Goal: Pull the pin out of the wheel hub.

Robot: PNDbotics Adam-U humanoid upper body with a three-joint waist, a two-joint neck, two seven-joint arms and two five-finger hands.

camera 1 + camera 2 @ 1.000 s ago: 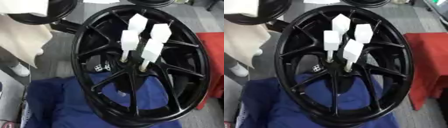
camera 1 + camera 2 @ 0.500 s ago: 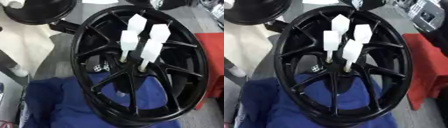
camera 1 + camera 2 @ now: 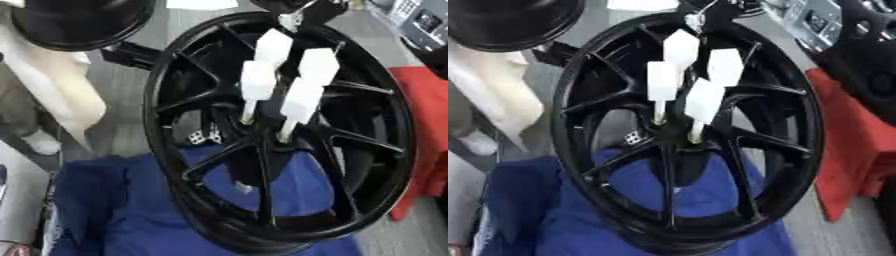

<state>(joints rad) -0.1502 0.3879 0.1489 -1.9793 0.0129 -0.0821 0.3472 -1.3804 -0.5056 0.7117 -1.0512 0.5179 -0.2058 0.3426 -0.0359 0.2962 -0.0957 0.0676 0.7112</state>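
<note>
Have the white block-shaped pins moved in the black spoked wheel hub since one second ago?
No. The white block-shaped pins stand in the same holes at the centre of the black spoked wheel hub; only the camera shifted.

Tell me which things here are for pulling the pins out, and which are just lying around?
For the job:
wheel
white pins standing in its hub

Just lying about:
blue cloth under the wheel
red thing on the right
another black wheel, top left

Part of a robot hand shows at the top edge.

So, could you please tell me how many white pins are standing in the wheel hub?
4: upper pin, right pin, left pin, front pin, clustered on the wheel hub. None looks hidden.
</note>
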